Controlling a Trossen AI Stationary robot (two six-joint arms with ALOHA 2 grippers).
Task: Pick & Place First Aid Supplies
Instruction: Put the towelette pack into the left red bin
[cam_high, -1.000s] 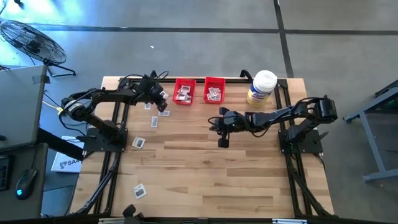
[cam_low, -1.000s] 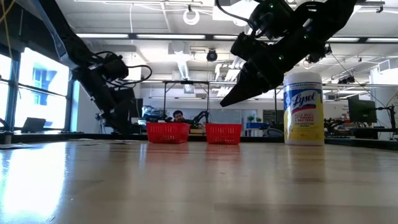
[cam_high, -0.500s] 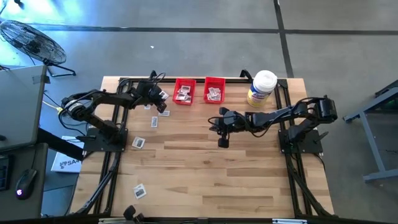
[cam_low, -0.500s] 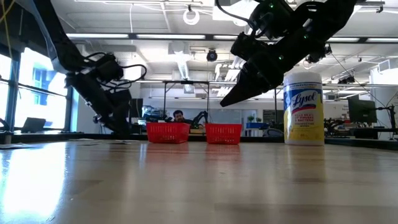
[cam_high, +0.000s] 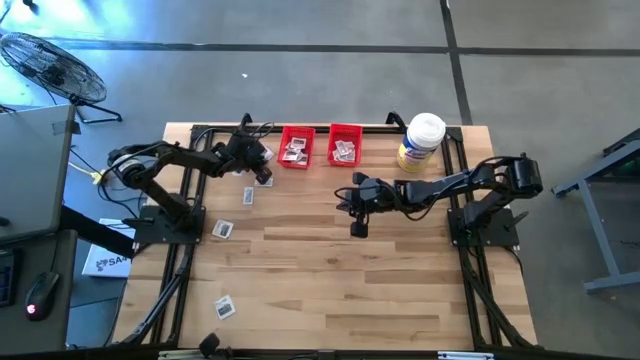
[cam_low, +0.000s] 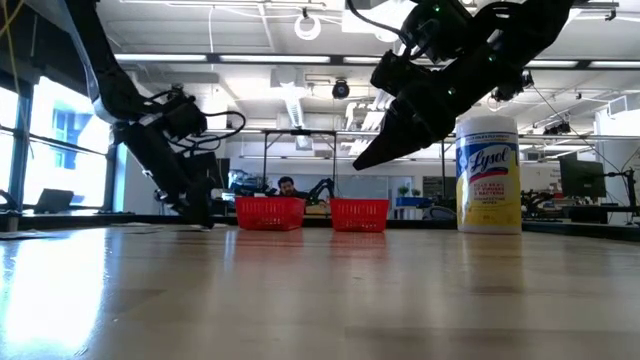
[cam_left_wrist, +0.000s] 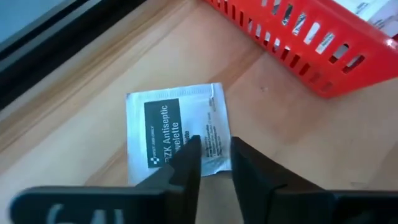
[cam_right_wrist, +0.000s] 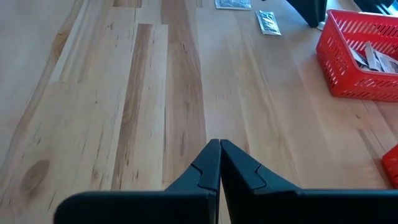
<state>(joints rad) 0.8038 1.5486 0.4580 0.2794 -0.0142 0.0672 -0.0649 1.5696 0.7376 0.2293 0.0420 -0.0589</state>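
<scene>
Left wrist view: left end effector (cam_left_wrist: 214, 163) straddles the near edge of a white antiseptic packet (cam_left_wrist: 177, 132) lying on the table (cam_left_wrist: 286, 124), fingers narrowly apart, red bin (cam_left_wrist: 311, 37) beyond. Right end effector (cam_right_wrist: 219, 163) hovers closed mid-table.

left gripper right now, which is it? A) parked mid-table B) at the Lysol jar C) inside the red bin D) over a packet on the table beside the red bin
D: the left gripper straddles the antiseptic towelette packet lying on the wood, just outside the red bin.
</scene>
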